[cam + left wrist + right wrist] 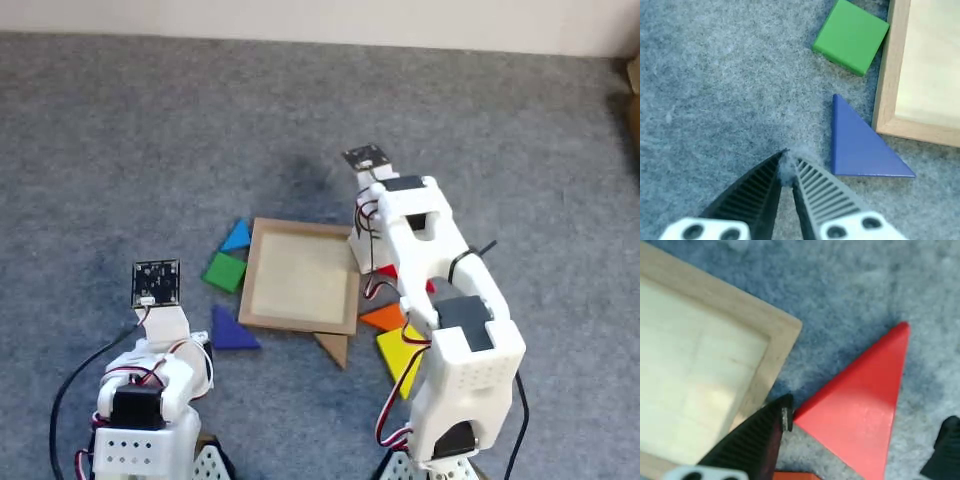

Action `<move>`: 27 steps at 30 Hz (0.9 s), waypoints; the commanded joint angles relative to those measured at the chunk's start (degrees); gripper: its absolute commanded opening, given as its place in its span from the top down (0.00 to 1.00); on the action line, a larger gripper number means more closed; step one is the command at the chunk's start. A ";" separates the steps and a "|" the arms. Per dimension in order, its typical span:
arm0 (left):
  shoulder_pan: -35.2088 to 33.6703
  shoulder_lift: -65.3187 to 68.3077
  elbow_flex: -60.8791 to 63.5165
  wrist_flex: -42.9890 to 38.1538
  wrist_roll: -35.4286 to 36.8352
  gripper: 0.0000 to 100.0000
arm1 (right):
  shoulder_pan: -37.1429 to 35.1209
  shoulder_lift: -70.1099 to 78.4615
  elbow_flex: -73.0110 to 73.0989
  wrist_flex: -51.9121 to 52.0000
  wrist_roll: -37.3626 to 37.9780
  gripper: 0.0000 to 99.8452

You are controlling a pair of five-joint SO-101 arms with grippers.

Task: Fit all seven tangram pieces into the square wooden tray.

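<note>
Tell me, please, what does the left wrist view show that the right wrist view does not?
In the left wrist view, not the right: a green square and a blue triangle on the carpet beside the tray, and the left jaws, shut, near the blue triangle. In the right wrist view, not the left: a red triangle between the open right jaws, and a bit of an orange piece next to it. Both show the tray's wooden rim, its bare inside, and the grey carpet.
</note>
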 commanded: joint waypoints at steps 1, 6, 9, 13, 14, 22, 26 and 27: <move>-0.48 -0.57 1.19 0.26 -0.09 1.00 | 1.01 -3.03 0.48 -0.48 -0.26 0.64; -0.48 -0.57 1.19 0.26 -0.09 1.00 | 1.10 -3.03 0.48 -0.66 -0.18 0.75; -0.48 -0.57 1.19 0.26 -0.09 1.00 | 1.71 -3.56 0.40 -0.31 0.09 0.77; -0.48 -0.57 1.19 0.26 -0.09 1.00 | 3.21 -3.65 0.04 -0.04 0.09 0.77; -0.48 -0.57 1.19 0.26 -0.09 1.00 | 3.21 -3.65 -0.04 0.84 0.18 0.78; -0.48 -0.57 1.19 0.26 -0.09 1.00 | 2.95 -8.40 -0.57 3.91 0.18 0.81; -0.48 -0.57 1.19 0.26 -0.09 1.00 | 2.59 -13.85 -0.57 3.91 0.18 0.81; -0.48 -0.57 1.19 0.26 -0.09 1.00 | 2.07 -14.99 -0.57 3.91 0.18 0.81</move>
